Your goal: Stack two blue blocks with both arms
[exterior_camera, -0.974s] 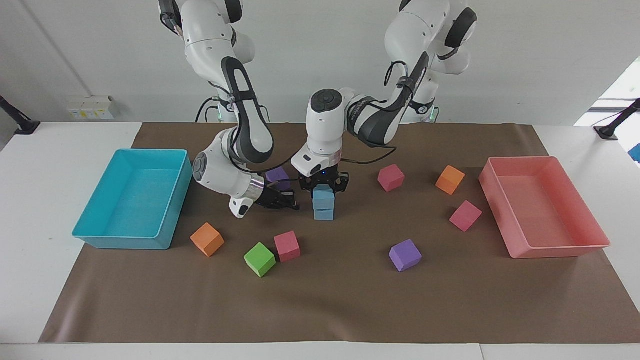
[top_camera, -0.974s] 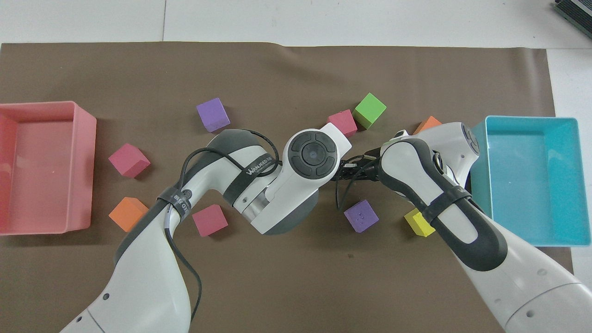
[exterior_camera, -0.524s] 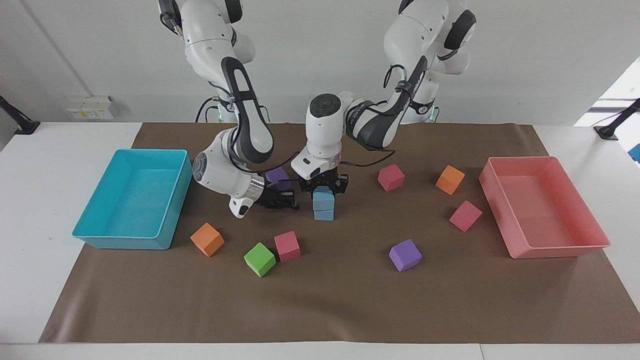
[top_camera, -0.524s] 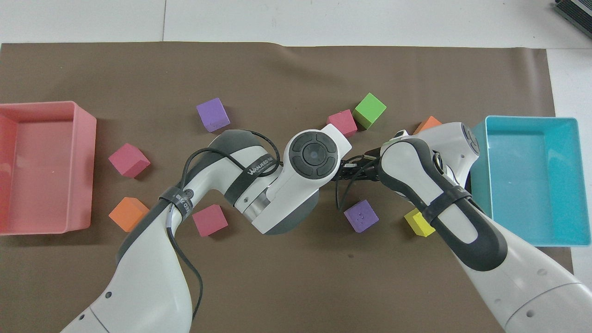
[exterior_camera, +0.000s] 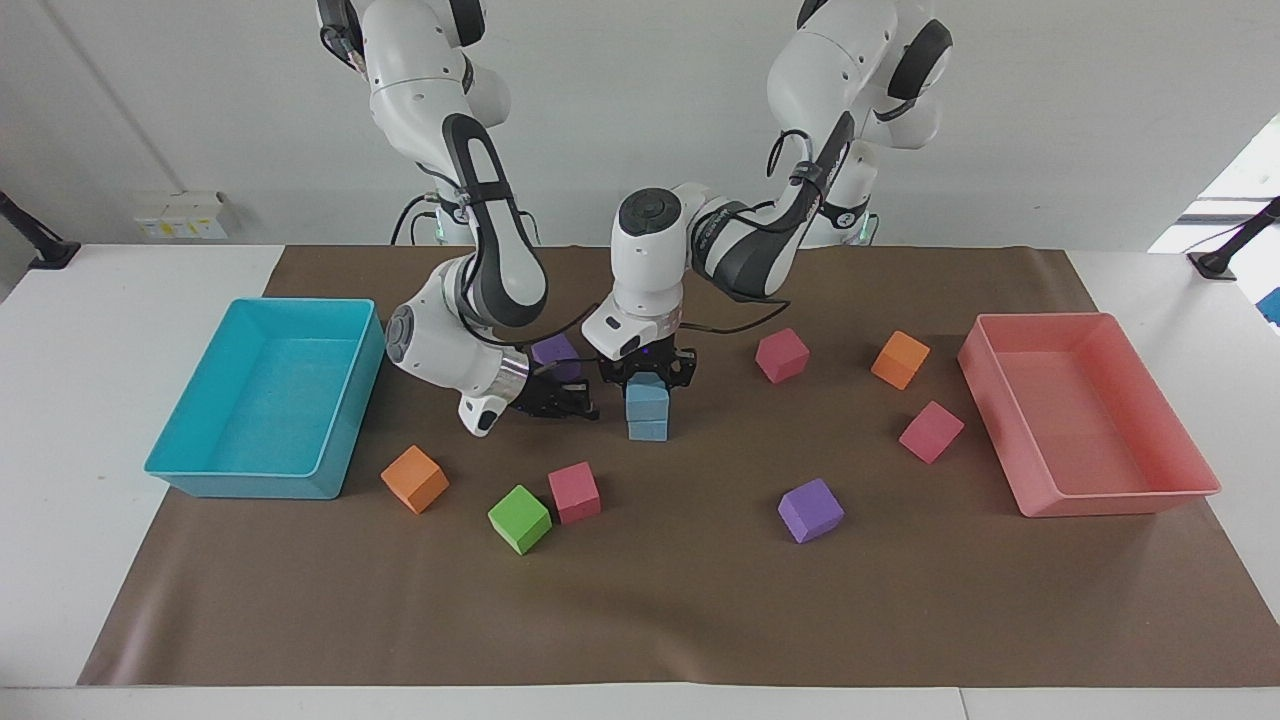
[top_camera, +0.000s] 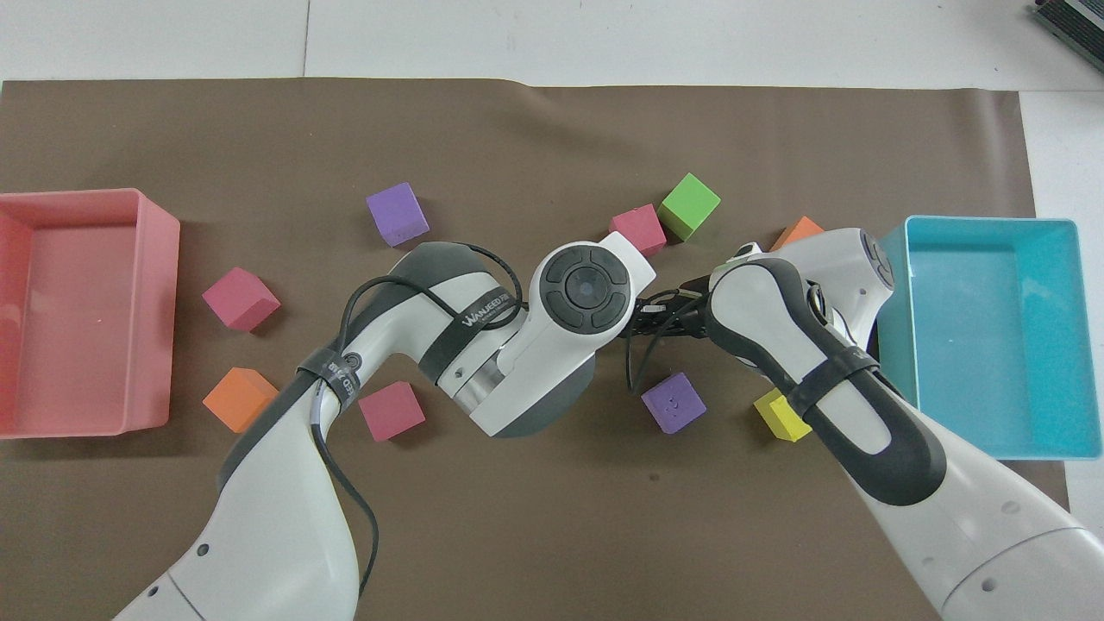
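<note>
Two light-blue blocks stand stacked at the table's middle: the upper blue block (exterior_camera: 648, 400) sits on the lower blue block (exterior_camera: 648, 430). My left gripper (exterior_camera: 648, 380) points straight down from above and is shut on the upper block. My right gripper (exterior_camera: 590, 405) lies low and sideways beside the stack, toward the right arm's end. It is shut, empty and apart from the blocks. In the overhead view the left arm's wrist (top_camera: 586, 289) hides the stack and the left gripper.
A turquoise tray (exterior_camera: 240, 482) stands at the right arm's end, a pink tray (exterior_camera: 1120, 498) at the left arm's end. Loose cubes lie around: purple (exterior_camera: 555, 350), orange (exterior_camera: 414, 479), green (exterior_camera: 519, 519), pink (exterior_camera: 574, 492), purple (exterior_camera: 810, 510), yellow (top_camera: 779, 417).
My left gripper has sunk slightly with the upper blue block, which now rests closer on the lower one. The right arm has not moved.
</note>
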`<state>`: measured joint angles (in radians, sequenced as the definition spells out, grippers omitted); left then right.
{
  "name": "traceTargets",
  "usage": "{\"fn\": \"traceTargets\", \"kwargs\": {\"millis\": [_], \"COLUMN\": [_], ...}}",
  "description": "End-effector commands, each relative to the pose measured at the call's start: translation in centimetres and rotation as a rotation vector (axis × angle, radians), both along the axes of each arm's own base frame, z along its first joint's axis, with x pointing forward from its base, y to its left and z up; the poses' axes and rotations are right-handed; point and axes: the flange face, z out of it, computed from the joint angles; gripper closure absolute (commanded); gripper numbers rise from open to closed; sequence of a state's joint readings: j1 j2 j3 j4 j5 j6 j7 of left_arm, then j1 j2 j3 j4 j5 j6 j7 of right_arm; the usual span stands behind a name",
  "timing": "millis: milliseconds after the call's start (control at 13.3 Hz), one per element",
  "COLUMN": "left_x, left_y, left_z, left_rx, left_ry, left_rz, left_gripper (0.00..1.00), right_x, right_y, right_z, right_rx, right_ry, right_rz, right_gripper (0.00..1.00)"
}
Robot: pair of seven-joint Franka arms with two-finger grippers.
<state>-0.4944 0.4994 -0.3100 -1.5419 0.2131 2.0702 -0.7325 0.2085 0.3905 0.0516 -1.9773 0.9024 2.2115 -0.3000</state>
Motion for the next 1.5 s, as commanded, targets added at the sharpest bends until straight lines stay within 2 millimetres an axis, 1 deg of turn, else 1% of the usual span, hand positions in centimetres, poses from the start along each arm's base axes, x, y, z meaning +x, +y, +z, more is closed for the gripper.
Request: {"fn": "traceTargets", "kwargs": {"millis": [0,225,300,375,450,524,599,674,899,1274,1424], "left_x": [-0.2,-0.2,-0.2,-0.2,-0.2,-0.2,-0.2,-0.1,0.0,0.8,1.0], "left_y": [0.0,0.0,0.0,0.0,0.0,-0.1,-0.1,0.0,0.0,1.2,1.9], "left_z": [-0.2,-0.4,-0.3,-0.3,-0.3,-0.3,-0.2,-0.2,0.2,3.4,4.6], "left_rx": [0.036,0.037,0.035,0.035,0.032,0.031,0.028,0.027,0.022,0.008,0.013], "left_ry": [-0.007,-0.005,-0.008,-0.008,-0.008,-0.009,-0.012,-0.011,-0.014,-0.038,-0.042], "left_rz": [-0.013,-0.014,-0.013,-0.011,-0.009,-0.009,-0.009,-0.007,-0.002,0.024,0.036], "left_gripper": [0.52,0.52,0.49,0.43,0.34,0.3,0.22,0.17,0.14,0.13,0.13], "right_x": [0.0,0.0,-0.1,-0.1,-0.1,-0.1,-0.1,0.0,-0.1,0.0,0.2], "right_y": [-0.2,-0.2,-0.1,-0.1,-0.1,-0.1,-0.1,-0.1,-0.1,-0.5,-0.4], "right_z": [-0.2,-0.2,-0.2,-0.2,-0.2,-0.2,-0.2,-0.2,-0.2,-0.1,0.9], "right_rx": [0.023,0.023,0.023,0.023,0.023,0.023,0.023,0.022,0.022,0.027,0.024], "right_ry": [-0.025,-0.025,-0.025,-0.025,-0.024,-0.025,-0.025,-0.026,-0.025,-0.042,-0.06], "right_rz": [-0.005,-0.005,-0.004,-0.004,-0.005,-0.004,-0.004,-0.005,-0.004,0.017,0.028], "right_gripper": [1.0,1.0,1.0,1.0,1.0,1.0,1.0,1.0,1.0,1.0,1.0]}}
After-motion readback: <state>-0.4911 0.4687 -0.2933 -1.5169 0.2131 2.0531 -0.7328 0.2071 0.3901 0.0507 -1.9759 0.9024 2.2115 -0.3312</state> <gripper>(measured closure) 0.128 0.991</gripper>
